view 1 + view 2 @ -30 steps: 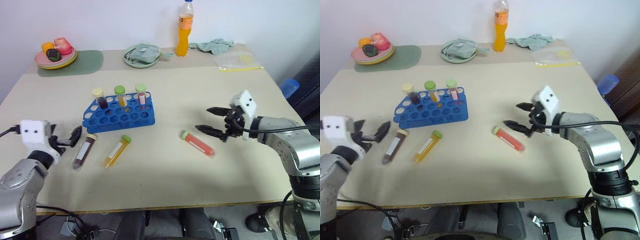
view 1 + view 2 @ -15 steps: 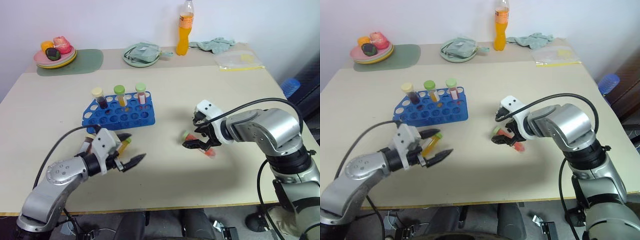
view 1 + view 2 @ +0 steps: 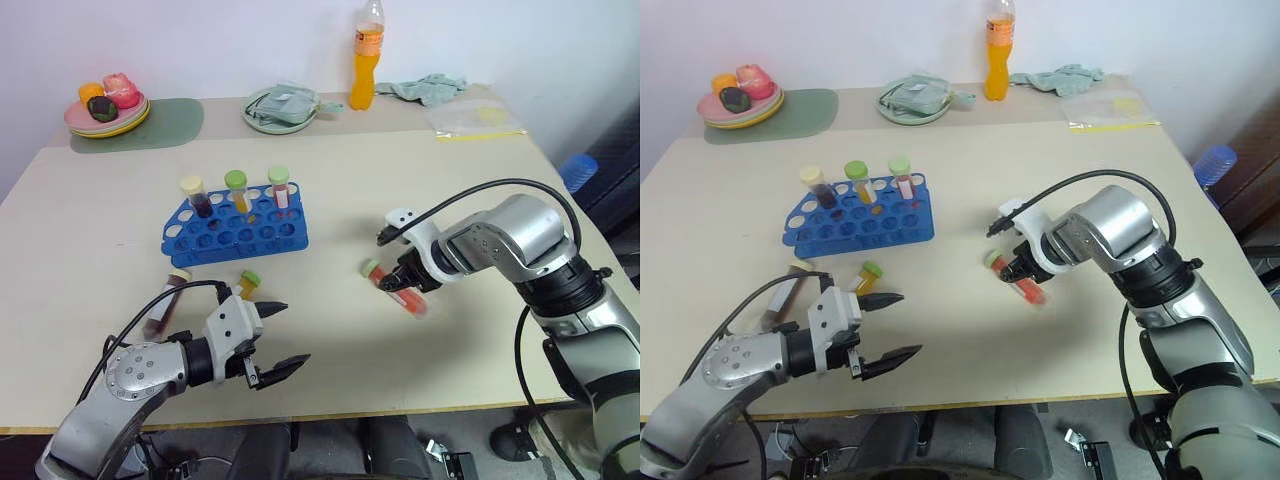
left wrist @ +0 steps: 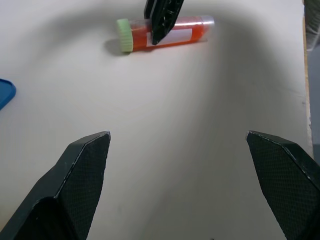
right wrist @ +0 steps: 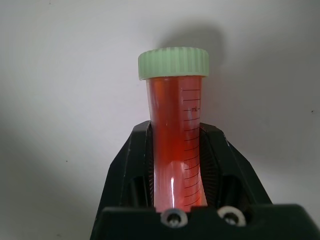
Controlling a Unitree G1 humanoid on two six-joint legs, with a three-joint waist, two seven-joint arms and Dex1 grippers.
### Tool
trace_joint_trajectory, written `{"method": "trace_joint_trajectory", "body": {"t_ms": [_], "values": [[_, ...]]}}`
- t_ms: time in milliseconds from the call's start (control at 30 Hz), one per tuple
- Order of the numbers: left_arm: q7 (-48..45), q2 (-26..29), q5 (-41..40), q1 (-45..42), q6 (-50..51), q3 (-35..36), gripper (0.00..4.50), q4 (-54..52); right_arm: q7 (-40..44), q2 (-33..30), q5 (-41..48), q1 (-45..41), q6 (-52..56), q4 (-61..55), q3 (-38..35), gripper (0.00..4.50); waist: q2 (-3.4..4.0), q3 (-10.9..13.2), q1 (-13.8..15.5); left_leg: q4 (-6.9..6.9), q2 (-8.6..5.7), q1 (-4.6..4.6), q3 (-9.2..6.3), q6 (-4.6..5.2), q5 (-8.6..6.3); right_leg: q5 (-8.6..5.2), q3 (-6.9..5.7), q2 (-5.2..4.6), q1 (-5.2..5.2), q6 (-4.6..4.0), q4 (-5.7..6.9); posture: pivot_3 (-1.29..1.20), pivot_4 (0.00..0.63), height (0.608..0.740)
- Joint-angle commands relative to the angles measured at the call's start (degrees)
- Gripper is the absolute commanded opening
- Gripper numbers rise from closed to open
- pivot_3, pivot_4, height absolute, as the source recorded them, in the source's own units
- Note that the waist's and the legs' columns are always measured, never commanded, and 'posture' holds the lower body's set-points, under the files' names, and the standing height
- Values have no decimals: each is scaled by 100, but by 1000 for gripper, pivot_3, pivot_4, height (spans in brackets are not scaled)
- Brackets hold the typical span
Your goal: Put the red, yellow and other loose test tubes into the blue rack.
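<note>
- The left hand (image 3: 268, 342), fingers spread wide and empty, hides most of the yellow tube (image 3: 247, 283); its green cap shows.
- The maroon tube (image 3: 168, 303) is partly covered by the left arm.
- Three loose tubes in all: the right hand (image 5: 176, 165) is clamped on the red tube (image 5: 176, 135), on the surface (image 3: 440, 200).
- One blue rack (image 3: 235, 229) holds three upright tubes.

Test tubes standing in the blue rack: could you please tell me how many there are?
3, side by side along the back row of the blue rack: cream-capped tube, green-capped yellow tube, green-capped red tube.
</note>
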Motion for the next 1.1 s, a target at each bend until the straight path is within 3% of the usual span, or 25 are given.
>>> {"method": "trace_joint_trajectory", "body": {"t_ms": [33,100,233,367,567,767,1100], "values": [[135,-81,-54,71,-57,147,4500,-236,66,-79,182,-172,-84,-326,-303,775,0,0,1,0,0,-1,0,0,0,0,0,0,-2,0,0,0,150,740],[271,-169,-201,74,-4,403,4500,-229,300,-44,142,121,-935,-768,-718,775,2,1,2,0,0,-6,0,0,0,1,0,1,-7,1,2,0,150,740],[613,-423,-615,106,153,1113,4500,-169,684,179,-694,1054,-4283,-1411,-1119,775,-1,-1,6,5,3,-18,7,0,0,7,-3,10,-13,13,4,0,150,740],[1162,-886,-927,65,120,2052,4500,258,66,1662,-1064,1621,-6376,-783,-1588,775,-1,-1,-45,9,12,-10,12,-1,1,13,1,19,-10,13,9,0,150,740],[1629,-1171,-444,-18,-386,2558,4500,1053,-816,3545,-2242,1727,-8858,690,-1147,775,-3,-3,-36,3,13,7,14,-28,17,24,6,35,-9,-3,19,0,150,740],[1694,-1379,-426,132,-711,2769,4500,1221,-1107,4405,-2820,1709,-10112,2111,-1026,775,-7,-5,-22,0,16,8,9,-35,20,26,9,35,-13,-4,19,0,150,740],[1669,-1516,-427,297,-847,2716,4500,1179,-1240,4715,-3027,1314,-10480,3405,-1275,775,-5,-5,-59,-8,17,12,3,-37,21,31,14,46,-16,-8,21,0,150,740]]}}
